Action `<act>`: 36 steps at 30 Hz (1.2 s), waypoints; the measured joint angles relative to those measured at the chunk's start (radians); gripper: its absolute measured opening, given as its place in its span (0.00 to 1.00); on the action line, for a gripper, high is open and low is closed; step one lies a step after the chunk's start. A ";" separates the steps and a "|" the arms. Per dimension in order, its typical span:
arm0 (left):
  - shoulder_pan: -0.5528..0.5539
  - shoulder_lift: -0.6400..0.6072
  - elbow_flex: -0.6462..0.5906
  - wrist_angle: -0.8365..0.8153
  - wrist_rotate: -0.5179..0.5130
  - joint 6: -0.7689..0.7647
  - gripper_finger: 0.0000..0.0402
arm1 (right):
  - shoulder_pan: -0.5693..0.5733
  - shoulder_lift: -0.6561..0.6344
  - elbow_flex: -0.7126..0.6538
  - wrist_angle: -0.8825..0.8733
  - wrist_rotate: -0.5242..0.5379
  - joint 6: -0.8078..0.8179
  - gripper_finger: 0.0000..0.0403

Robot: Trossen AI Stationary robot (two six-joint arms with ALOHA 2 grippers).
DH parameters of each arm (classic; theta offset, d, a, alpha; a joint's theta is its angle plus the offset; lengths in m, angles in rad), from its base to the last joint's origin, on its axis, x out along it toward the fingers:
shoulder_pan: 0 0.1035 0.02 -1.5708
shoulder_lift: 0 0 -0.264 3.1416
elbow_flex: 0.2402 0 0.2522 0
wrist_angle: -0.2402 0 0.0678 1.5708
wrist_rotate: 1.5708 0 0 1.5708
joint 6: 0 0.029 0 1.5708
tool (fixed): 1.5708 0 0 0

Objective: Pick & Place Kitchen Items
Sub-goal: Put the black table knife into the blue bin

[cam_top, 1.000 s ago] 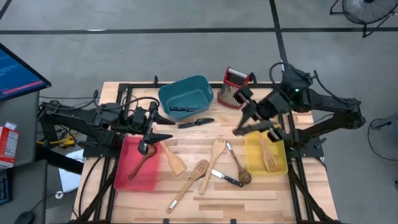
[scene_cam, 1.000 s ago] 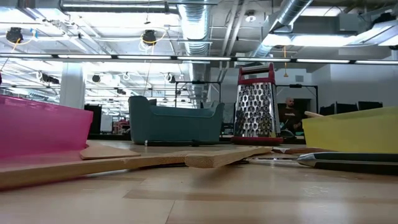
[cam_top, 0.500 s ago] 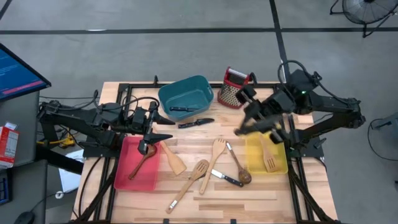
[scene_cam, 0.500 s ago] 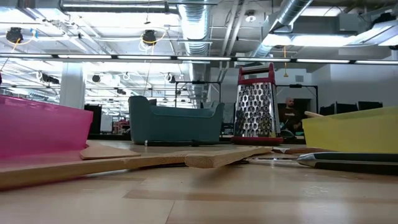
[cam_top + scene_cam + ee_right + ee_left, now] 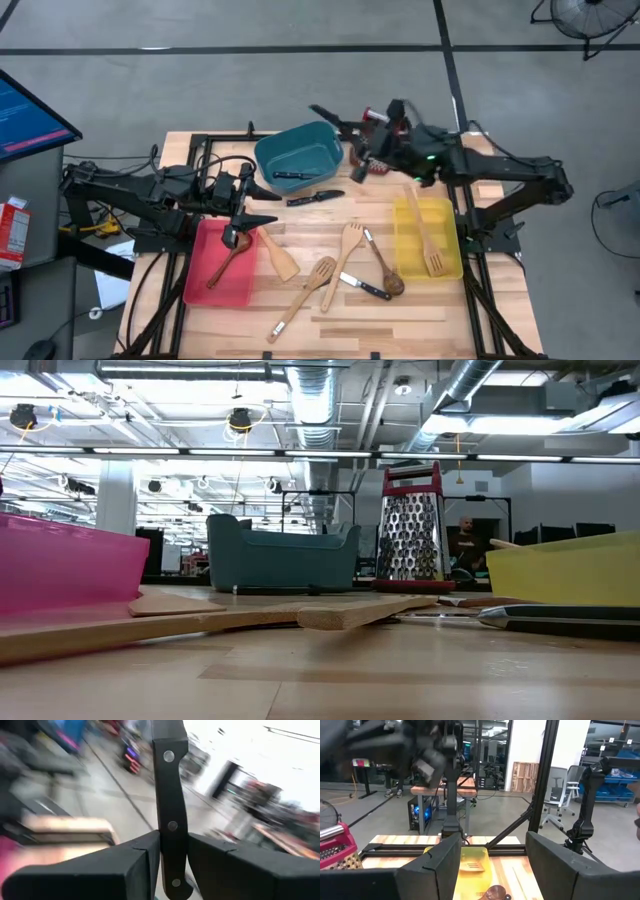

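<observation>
Knife (image 5: pixel 171 820) pinched by right gripper (image 5: pixel 362 160) near teal bin (image 5: pixel 298 155), likely for dropping among other knives; left gripper (image 5: pixel 245 207) spread, waiting over red bin (image 5: pixel 200 275).

The right end effector (image 5: pixel 172 855) clamps a black-handled knife (image 5: pixel 171 810) — three rivets showing on the upright handle — between its dark fingers (image 5: pixel 125 865); the background is blurred.

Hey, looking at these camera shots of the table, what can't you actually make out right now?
- Right pincer: shut on a black-handled knife; the blade is cut off by the right wrist view's edge, and the background is blurred.
- Low view: neither arm shows.
- Red bin: the left pincer covers part of its contents in the high view.
- Teal bin: its wall hides the inside in the low view.
</observation>
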 joint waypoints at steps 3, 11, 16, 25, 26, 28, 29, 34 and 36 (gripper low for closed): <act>0.000 0.000 0.000 0.003 -0.058 0.020 0.51 | -0.003 0.053 0.000 0.002 0.054 -0.023 0.23; 0.023 0.050 0.000 0.025 -0.315 0.158 0.51 | 0.010 0.117 0.000 0.103 0.058 -0.030 0.23; 0.058 0.104 0.000 0.157 -0.290 0.249 0.51 | 0.021 0.115 0.000 0.176 0.058 -0.030 0.23; 0.148 0.182 0.000 0.571 -0.112 0.522 0.51 | 0.025 0.114 0.000 0.209 0.043 -0.004 0.23; 0.164 0.185 0.000 0.588 -0.111 0.524 0.51 | 0.027 0.114 0.000 0.212 0.043 -0.004 0.23; 0.199 0.194 0.000 0.604 -0.105 0.515 0.51 | 0.030 0.114 0.000 0.217 0.038 -0.004 0.23; 0.217 0.203 0.000 0.604 -0.099 0.495 0.51 | 0.034 0.114 0.000 0.219 0.034 -0.005 0.23; 0.303 0.259 0.000 0.610 -0.008 0.402 0.51 | 0.035 0.114 0.000 0.219 0.009 -0.020 0.23; 0.328 0.282 0.000 0.637 0.032 0.381 0.51 | 0.035 0.114 0.000 0.218 0.009 -0.020 0.23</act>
